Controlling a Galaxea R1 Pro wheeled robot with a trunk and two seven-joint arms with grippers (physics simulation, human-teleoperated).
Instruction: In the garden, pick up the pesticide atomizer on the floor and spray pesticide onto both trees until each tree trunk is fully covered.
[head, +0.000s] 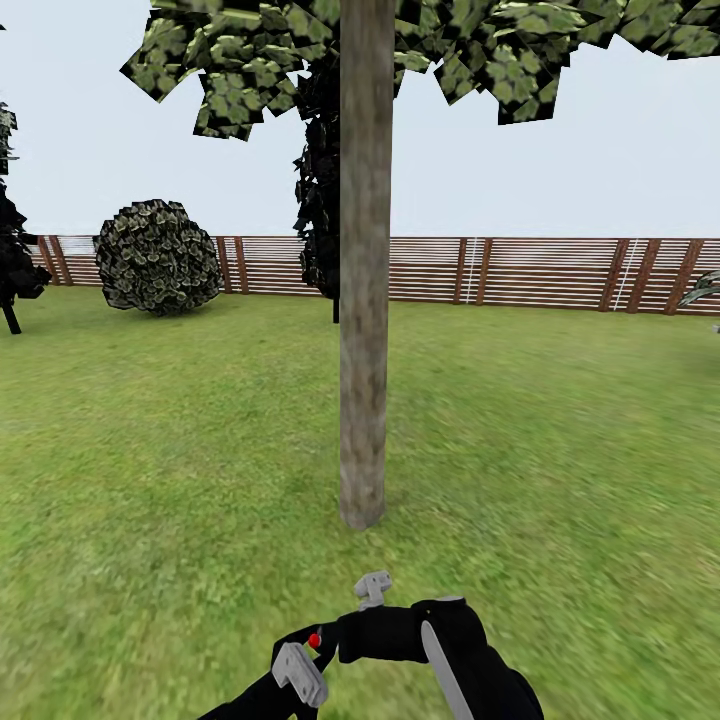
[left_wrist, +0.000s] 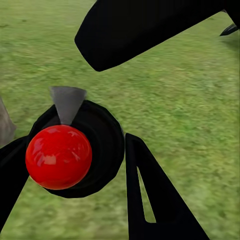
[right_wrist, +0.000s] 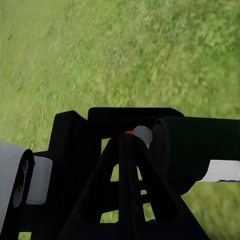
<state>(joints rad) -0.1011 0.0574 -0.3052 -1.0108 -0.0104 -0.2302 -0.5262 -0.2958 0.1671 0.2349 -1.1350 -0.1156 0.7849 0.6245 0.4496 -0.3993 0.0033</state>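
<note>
Pesticide atomizer (head: 410, 632) sits low in the head view, mostly hidden at the left gripper, with the tree trunk (head: 364, 300) just ahead of it. The left gripper has it — in the right wrist view the right gripper's two dark fingers are side by side, closed on each other with no sprayer between them. A white mark (right_wrist: 222, 171) runs off that picture's edge.

The left gripper (head: 300, 668) holds the atomizer between its fingers, where a small red knob (head: 314, 640) shows. In the left wrist view that knob (left_wrist: 58, 157) is large, set in a black round housing between two dark fingers (left_wrist: 155, 195).

The trunk stands upright on the lawn (head: 150, 450), its top cut off by the frame along with most of the blocky green canopy (head: 480, 50). No white specks can be made out on the bark. Behind it a near-black tree (head: 318, 200) is largely hidden — only its dark foliage pokes out to the left. A round bush (head: 157, 256) and a slatted brown fence (head: 540, 270) close the background.
</note>
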